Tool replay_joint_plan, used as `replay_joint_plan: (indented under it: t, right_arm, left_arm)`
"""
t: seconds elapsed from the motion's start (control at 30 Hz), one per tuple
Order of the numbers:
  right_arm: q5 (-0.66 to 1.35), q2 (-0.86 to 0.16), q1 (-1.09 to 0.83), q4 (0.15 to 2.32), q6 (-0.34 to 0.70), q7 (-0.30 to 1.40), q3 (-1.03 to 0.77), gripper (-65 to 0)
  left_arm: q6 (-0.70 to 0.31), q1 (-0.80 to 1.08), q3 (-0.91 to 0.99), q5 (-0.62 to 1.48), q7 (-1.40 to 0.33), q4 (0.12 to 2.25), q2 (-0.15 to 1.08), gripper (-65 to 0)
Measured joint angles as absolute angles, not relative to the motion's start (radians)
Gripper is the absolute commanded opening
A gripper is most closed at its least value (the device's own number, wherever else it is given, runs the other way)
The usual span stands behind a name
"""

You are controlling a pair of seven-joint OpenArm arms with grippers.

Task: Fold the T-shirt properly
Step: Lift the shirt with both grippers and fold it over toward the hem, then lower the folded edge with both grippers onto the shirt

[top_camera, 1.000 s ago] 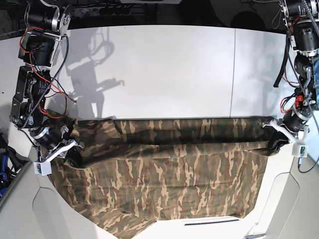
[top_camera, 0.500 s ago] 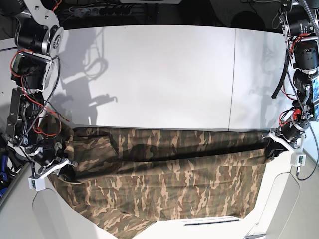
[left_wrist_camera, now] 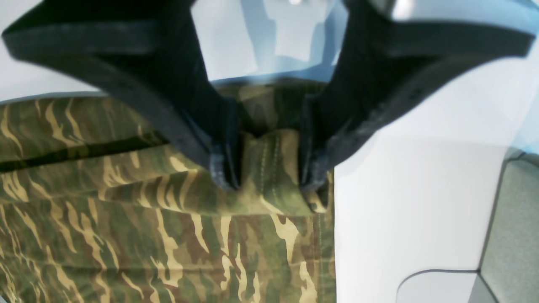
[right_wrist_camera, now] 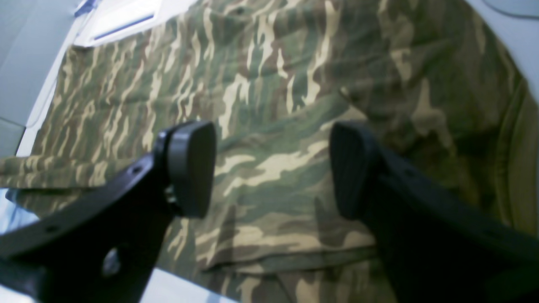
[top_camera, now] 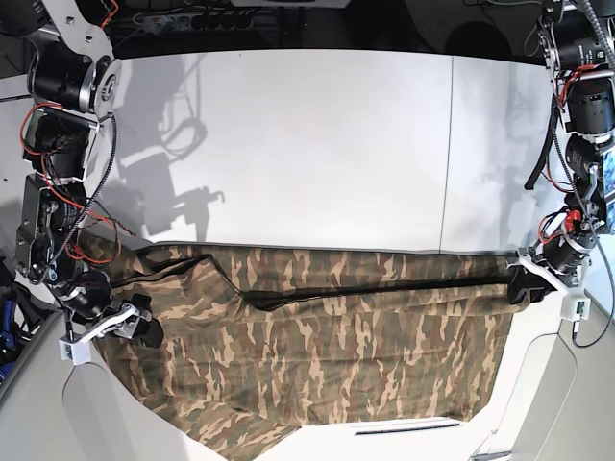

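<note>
The camouflage T-shirt (top_camera: 336, 355) lies spread across the table's front, its upper part folded down in a long band, its lower end hanging over the front edge. My left gripper (top_camera: 524, 283) is at the shirt's right edge. In the left wrist view the left gripper (left_wrist_camera: 269, 176) is open, and a stitched hem fold of the T-shirt (left_wrist_camera: 126, 235) still sits between the fingers (left_wrist_camera: 223, 168). My right gripper (top_camera: 135, 327) is at the shirt's left edge. In the right wrist view the right gripper (right_wrist_camera: 271, 168) stands wide open just above the T-shirt (right_wrist_camera: 273, 63), holding nothing.
The white table (top_camera: 317, 144) stretches behind the shirt, with a seam line (top_camera: 447, 144) on the right. Grey panels (top_camera: 106, 413) flank the front corners. Red wires (top_camera: 91, 226) hang from the arm on the left of the base view.
Both arms came forward and down, and the raised fold now lies flat on the shirt. Both grippers opened. The right one has let go of the cloth.
</note>
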State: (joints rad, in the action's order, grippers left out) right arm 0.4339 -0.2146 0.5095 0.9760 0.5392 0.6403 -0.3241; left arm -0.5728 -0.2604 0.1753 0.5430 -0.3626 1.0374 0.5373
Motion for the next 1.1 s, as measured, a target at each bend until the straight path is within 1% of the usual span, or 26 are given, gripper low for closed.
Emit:
replay_joint_plan:
  t: [0.07, 0.13, 0.27, 0.37, 0.5, 0.6, 0.7, 0.77, 0.93, 1.1]
  right_arm:
    - [0.433, -0.221, 0.509, 0.977, 0.539, 0.659, -0.324, -23.0]
    - [0.434, -0.228, 0.509, 0.979, 0.539, 0.659, -0.332, -23.0]
    - [0.437, -0.244, 0.510, 0.982, 0.539, 0.667, -0.389, -23.0]
    - [0.437, -0.247, 0.510, 0.982, 0.539, 0.712, -0.465, -23.0]
    - [0.456, -0.252, 0.509, 0.982, 0.539, 0.773, -0.560, -23.0]
    - [0.501, -0.255, 0.507, 0.982, 0.539, 0.817, -0.641, -23.0]
    - [0.535, -0.255, 0.504, 0.982, 0.539, 0.858, -0.715, -23.0]
    - [0.581, -0.258, 0.484, 0.982, 0.543, 0.859, -0.739, -23.0]
    - [0.587, -0.269, 0.391, 0.984, 0.548, 0.854, -0.746, -23.0]
    - [0.589, -0.268, 0.305, 0.984, 0.550, 0.792, -0.746, -23.0]
  left_arm:
    - [-0.572, -0.260, 0.179, 0.543, -0.362, 1.037, 0.538, -29.2]
    - [-0.572, -0.260, 0.187, 0.548, -0.362, 1.037, 0.537, -25.8]
    - [-0.572, -0.261, 0.205, 0.594, -0.366, 1.037, 0.548, -25.6]
    - [-0.569, -0.260, 0.208, 0.594, -0.367, 1.037, 0.548, -25.6]
    - [-0.568, -0.260, 0.208, 0.595, -0.423, 1.037, 0.546, -25.6]
    - [-0.508, -0.260, 0.209, 0.596, -0.434, 1.037, 0.546, -25.6]
    - [-0.498, -0.258, 0.225, 0.595, -0.438, 1.037, 0.546, -25.6]
    - [-0.498, -0.258, 0.239, 0.595, -0.455, 1.037, 0.546, -25.6]
    - [-0.496, -0.252, 0.273, 0.599, -0.484, 1.037, 0.546, -25.4]
    - [-0.494, -0.227, 0.284, 0.660, -0.487, 1.037, 0.546, -25.4]
